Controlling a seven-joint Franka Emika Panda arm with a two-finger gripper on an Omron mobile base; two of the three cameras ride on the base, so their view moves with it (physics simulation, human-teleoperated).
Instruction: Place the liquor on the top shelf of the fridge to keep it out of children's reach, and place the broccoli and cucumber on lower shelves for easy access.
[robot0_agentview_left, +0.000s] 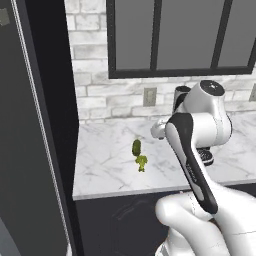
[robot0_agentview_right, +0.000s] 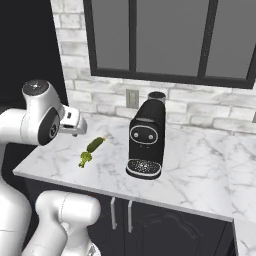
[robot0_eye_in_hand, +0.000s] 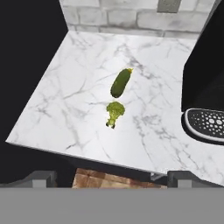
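A smooth dark green cucumber (robot0_eye_in_hand: 121, 82) lies on the marble counter (robot0_eye_in_hand: 65, 109), with the bumpy yellow-green broccoli (robot0_eye_in_hand: 114, 112) just in front of it, almost touching. Both also show near the counter's left part as cucumber (robot0_agentview_left: 136, 147) and broccoli (robot0_agentview_left: 142, 162), and again as cucumber (robot0_agentview_right: 95, 144) and broccoli (robot0_agentview_right: 84, 158). My gripper (robot0_eye_in_hand: 111, 178) hangs open and empty above the counter's front edge, short of the vegetables. The fridge (robot0_agentview_left: 25, 150) shows as a tall dark grey panel at the left. The liquor and the top shelf are out of view.
A black coffee machine (robot0_agentview_right: 146, 135) stands on the counter right of the vegetables, its round drip tray (robot0_eye_in_hand: 205, 124) close to them. A brick wall with an outlet (robot0_agentview_right: 132, 98) and a dark window backs the counter. Dark cabinets sit below.
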